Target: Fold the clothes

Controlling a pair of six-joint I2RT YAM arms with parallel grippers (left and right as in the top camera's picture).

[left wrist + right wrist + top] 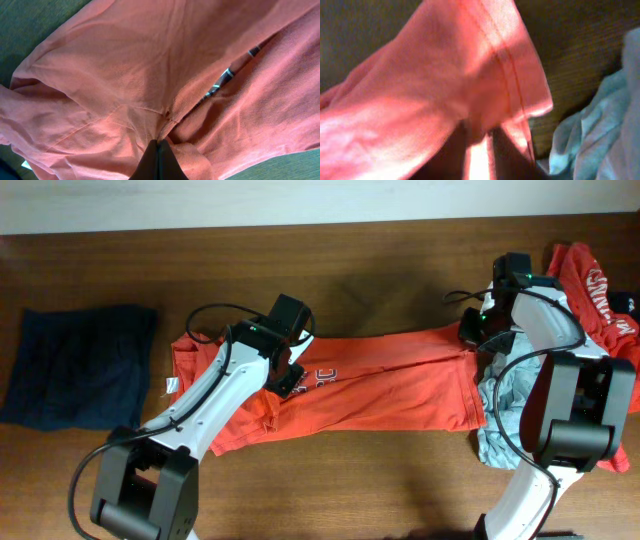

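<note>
Soft overhead light is casting faint shadows on the wooden table (pixel 400 260). The right wrist view is rendering the orange-red T-shirt (pixel 445 75) blurred, overexposed and glaring.

Orange-red T-shirt (pixel 125 65) fills nearly the whole frame, creased and bunched. Left gripper (pixel 158 146) enters at 6 o'clock, dark fingers pressed together with cloth pinched at their tips; folds radiate from that spot. Strip of grey-white print (pixel 225 79) peeks from a fold toward 2 o'clock. Dark tabletop (pixel 30 20) visible at 10 and 4 o'clock. Small white tag (pixel 24 164) at 8 o'clock.
</note>
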